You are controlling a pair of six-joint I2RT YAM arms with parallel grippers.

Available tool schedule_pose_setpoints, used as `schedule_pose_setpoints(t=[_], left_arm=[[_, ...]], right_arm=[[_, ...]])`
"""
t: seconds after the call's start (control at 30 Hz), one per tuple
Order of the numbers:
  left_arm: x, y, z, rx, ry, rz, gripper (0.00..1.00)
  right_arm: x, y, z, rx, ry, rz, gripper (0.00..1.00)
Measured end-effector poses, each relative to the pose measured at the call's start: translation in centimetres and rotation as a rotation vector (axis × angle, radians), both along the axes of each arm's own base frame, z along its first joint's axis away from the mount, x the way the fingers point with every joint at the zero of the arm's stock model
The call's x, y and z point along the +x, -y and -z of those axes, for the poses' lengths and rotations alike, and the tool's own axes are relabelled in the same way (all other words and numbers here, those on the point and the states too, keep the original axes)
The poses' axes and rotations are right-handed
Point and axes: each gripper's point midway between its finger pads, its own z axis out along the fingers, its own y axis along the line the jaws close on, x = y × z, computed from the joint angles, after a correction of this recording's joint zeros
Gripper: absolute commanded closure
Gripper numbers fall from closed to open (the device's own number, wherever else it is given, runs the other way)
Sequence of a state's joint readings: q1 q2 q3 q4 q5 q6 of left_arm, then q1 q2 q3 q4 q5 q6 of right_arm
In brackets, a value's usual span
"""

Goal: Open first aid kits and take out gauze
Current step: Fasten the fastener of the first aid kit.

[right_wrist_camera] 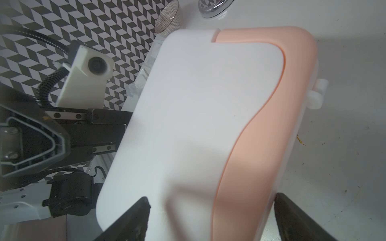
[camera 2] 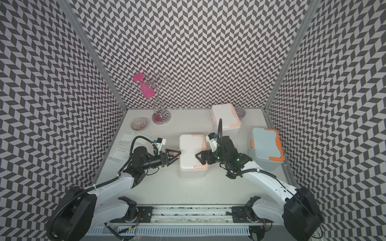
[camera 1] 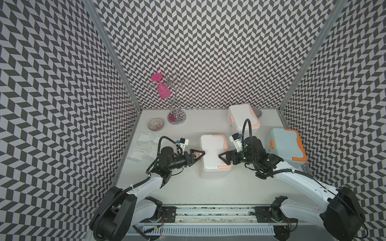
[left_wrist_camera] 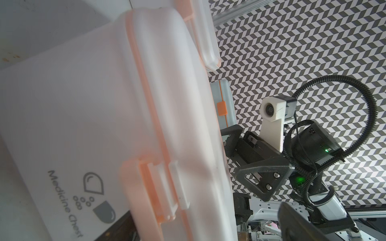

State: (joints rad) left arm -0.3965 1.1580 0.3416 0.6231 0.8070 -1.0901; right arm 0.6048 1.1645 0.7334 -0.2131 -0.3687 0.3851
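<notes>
Three first aid kits stand with lids down: a white one mid-table [camera 1: 214, 154], a white one at the back [camera 1: 243, 119] and a pale blue one with orange trim [camera 1: 286, 148] on the right. Several gauze pads [camera 1: 144, 138] lie flat at the table's left. My left gripper [camera 1: 201, 157] is open at the middle kit's left side. In the left wrist view its jaws stand either side of the peach latch [left_wrist_camera: 135, 187]. My right gripper [camera 1: 221, 157] is open over the kit's right end, and its fingers [right_wrist_camera: 133, 221] straddle the lid's peach-trimmed edge [right_wrist_camera: 261, 146].
A ribbed glass bowl [camera 1: 156, 124] and a chrome rack's base [camera 1: 176, 119], with a pink glass [camera 1: 163, 91] hung on the rack, stand at the back left. A grey bowl [camera 1: 258, 112] sits behind the back kit. Bare table [camera 1: 188, 187] lies in front of the middle kit.
</notes>
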Motion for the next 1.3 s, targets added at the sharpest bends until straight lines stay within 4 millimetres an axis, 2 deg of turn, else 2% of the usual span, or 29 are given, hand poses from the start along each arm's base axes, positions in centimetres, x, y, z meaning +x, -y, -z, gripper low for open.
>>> schedule_pose_setpoints(t=[0.7, 0.87, 1.3], left_arm=[[-0.2, -1.6, 1.2, 0.081, -0.027, -0.056, 0.01], [-0.3, -1.9, 1.2, 0.097, -0.029, -0.066, 0.01], [0.3, -2.7, -0.1, 0.118, 0.003, -0.096, 0.0]], right_arm=[[-0.2, -0.2, 0.0, 0.005, -0.007, -0.012, 0.11], [-0.1, -0.2, 0.6, -0.005, -0.022, -0.013, 0.12], [-0.1, -0.3, 0.9, -0.01, -0.029, -0.013, 0.12]])
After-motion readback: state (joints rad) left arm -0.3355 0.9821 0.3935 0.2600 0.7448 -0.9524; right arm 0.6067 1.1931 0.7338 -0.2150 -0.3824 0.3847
